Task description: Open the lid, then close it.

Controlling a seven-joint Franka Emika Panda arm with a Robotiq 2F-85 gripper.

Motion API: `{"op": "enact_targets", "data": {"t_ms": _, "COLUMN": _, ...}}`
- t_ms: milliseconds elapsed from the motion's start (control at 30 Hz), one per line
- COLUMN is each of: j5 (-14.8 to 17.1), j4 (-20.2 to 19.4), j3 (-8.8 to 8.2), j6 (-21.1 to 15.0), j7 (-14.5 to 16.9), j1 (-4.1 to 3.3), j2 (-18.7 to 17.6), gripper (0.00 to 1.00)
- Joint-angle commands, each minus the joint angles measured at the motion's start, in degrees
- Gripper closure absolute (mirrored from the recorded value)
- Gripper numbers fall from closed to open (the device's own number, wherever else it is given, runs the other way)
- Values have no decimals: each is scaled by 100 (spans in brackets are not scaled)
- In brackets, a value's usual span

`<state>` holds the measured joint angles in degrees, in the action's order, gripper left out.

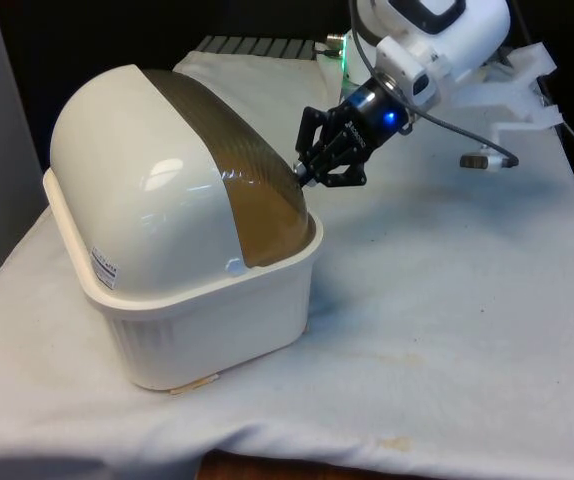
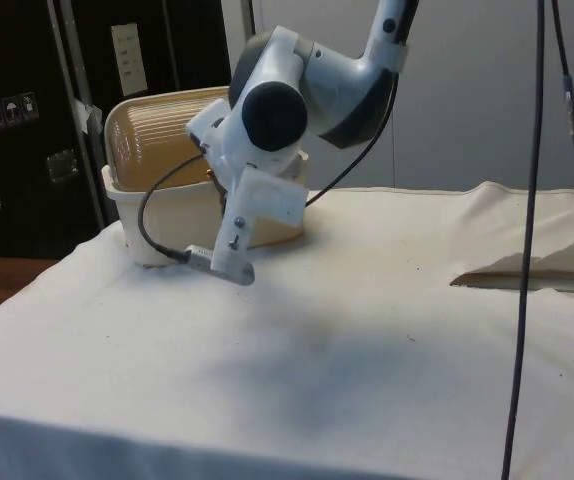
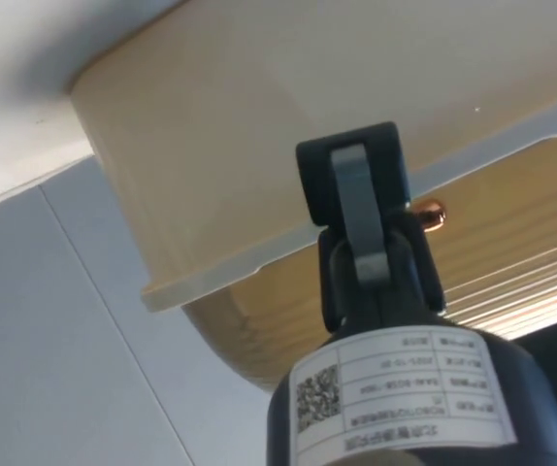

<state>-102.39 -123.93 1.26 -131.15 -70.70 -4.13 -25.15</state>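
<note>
From the front, a cream plastic bread box (image 1: 182,290) with a domed top stands on the white tablecloth (image 1: 447,330) towards the front view's left. Its ribbed, translucent brown roll lid (image 1: 242,165) is down and hides the inside. The black two-finger gripper (image 1: 312,172) meets the lid's lower edge, its fingers drawn together.

From the side, the box (image 2: 157,215) sits behind the white arm (image 2: 287,100).

At the wrist, the gripper (image 3: 361,209) is pressed closed just beside the lid's small copper knob (image 3: 432,214).
</note>
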Motion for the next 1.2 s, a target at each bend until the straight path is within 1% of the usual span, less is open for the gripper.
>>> {"op": "enact_targets", "data": {"t_ms": 0, "j5": 57, "j4": 6, "j3": 11, "j6": -132, "j7": -29, "j1": 46, "j2": 6, "gripper": 100}}
{"op": "enact_targets", "data": {"t_ms": 100, "j5": 126, "j4": 0, "j3": 11, "j6": -201, "j7": -52, "j1": 57, "j2": 29, "gripper": 100}}
{"op": "enact_targets", "data": {"t_ms": 133, "j5": 80, "j4": 11, "j3": 0, "j6": -103, "j7": -57, "j1": 17, "j2": 0, "gripper": 100}}
{"op": "enact_targets", "data": {"t_ms": 167, "j5": 149, "j4": 0, "j3": 11, "j6": -218, "j7": -52, "j1": 57, "j2": 40, "gripper": 100}}
{"op": "enact_targets", "data": {"t_ms": 200, "j5": 201, "j4": 0, "j3": 11, "j6": -252, "j7": -52, "j1": 63, "j2": 63, "gripper": 100}}
{"op": "enact_targets", "data": {"t_ms": 400, "j5": 384, "j4": -23, "j3": 6, "j6": -281, "j7": -23, "j1": 63, "j2": 201, "gripper": 100}}
{"op": "enact_targets", "data": {"t_ms": 433, "j5": 344, "j4": 11, "j3": 0, "j6": -195, "j7": -52, "j1": 34, "j2": 155, "gripper": 100}}
{"op": "enact_targets", "data": {"t_ms": 467, "j5": 407, "j4": -29, "j3": 6, "j6": -281, "j7": -17, "j1": 63, "j2": 229, "gripper": 100}}
{"op": "enact_targets", "data": {"t_ms": 600, "j5": 464, "j4": -29, "j3": 11, "j6": -286, "j7": -11, "j1": 57, "j2": 321, "gripper": 100}}
{"op": "enact_targets", "data": {"t_ms": 667, "j5": 476, "j4": -23, "j3": 11, "j6": -292, "j7": -29, "j1": 57, "j2": 367, "gripper": 100}}
{"op": "enact_targets", "data": {"t_ms": 700, "j5": 435, "j4": -6, "j3": 0, "j6": -223, "j7": -52, "j1": 29, "j2": 350, "gripper": 100}}
{"op": "enact_targets", "data": {"t_ms": 733, "j5": 470, "j4": -11, "j3": 6, "j6": -298, "j7": -40, "j1": 52, "j2": 367, "gripper": 100}}
{"op": "enact_targets", "data": {"t_ms": 933, "j5": 441, "j4": 52, "j3": 6, "j6": -298, "j7": -92, "j1": 52, "j2": 332, "gripper": 100}}
{"op": "enact_targets", "data": {"t_ms": 967, "j5": 435, "j4": 17, "j3": 0, "j6": -235, "j7": -80, "j1": 34, "j2": 355, "gripper": 100}}
{"op": "enact_targets", "data": {"t_ms": 1000, "j5": 441, "j4": 63, "j3": 6, "j6": -304, "j7": -86, "j1": 52, "j2": 327, "gripper": 100}}
{"op": "enact_targets", "data": {"t_ms": 1167, "j5": 424, "j4": 143, "j3": -11, "j6": -281, "j7": -92, "j1": 52, "j2": 281, "gripper": 100}}
